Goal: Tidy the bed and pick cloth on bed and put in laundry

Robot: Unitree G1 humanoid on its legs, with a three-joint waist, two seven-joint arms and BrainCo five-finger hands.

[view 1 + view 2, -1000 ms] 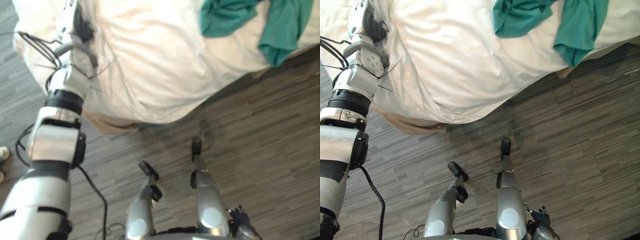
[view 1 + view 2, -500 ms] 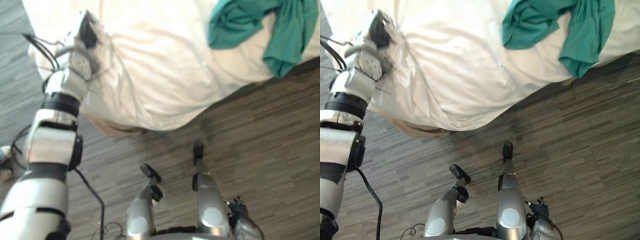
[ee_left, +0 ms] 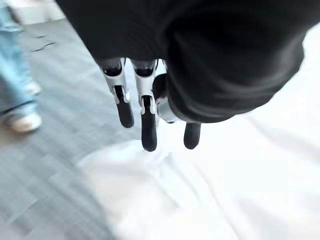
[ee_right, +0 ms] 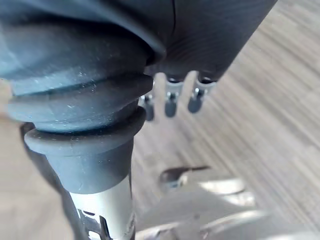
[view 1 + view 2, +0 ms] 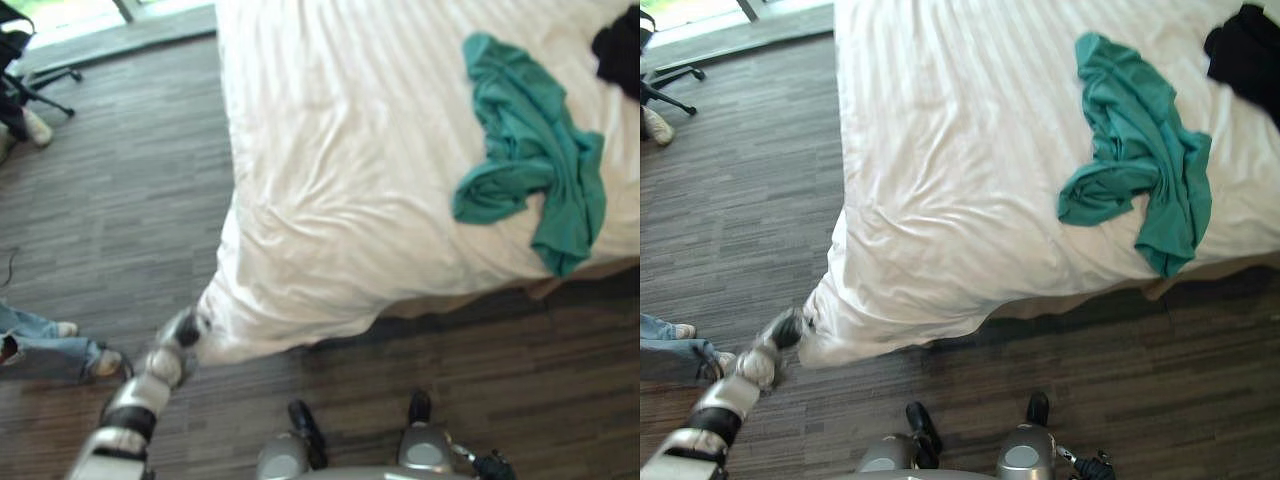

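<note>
A white duvet [image 5: 330, 200] covers the bed, and its near left corner [image 5: 825, 335] sticks out over the bed's edge. On the bed's right part lies a crumpled teal cloth [image 5: 525, 160], partly draped over the near edge. A black cloth [image 5: 1245, 50] lies at the far right. My left hand [image 5: 183, 330] is at the duvet corner. In the left wrist view its fingers [image 3: 147, 107] hang straight, with their tips at the white fabric [image 3: 160, 190]. My right hand [image 4: 170, 100] hangs low by my side over the floor, fingers relaxed.
Grey wood-plank floor [image 5: 120, 220] runs along the bed's left and near sides. A person's legs in jeans and shoes [image 5: 55, 345] stand at the left, close to my left arm. A chair base and another shoe [image 5: 35, 110] are at the far left.
The view has swung up and now takes in much more of the bed. My left hand has come down from the top of the duvet to its near left corner.
</note>
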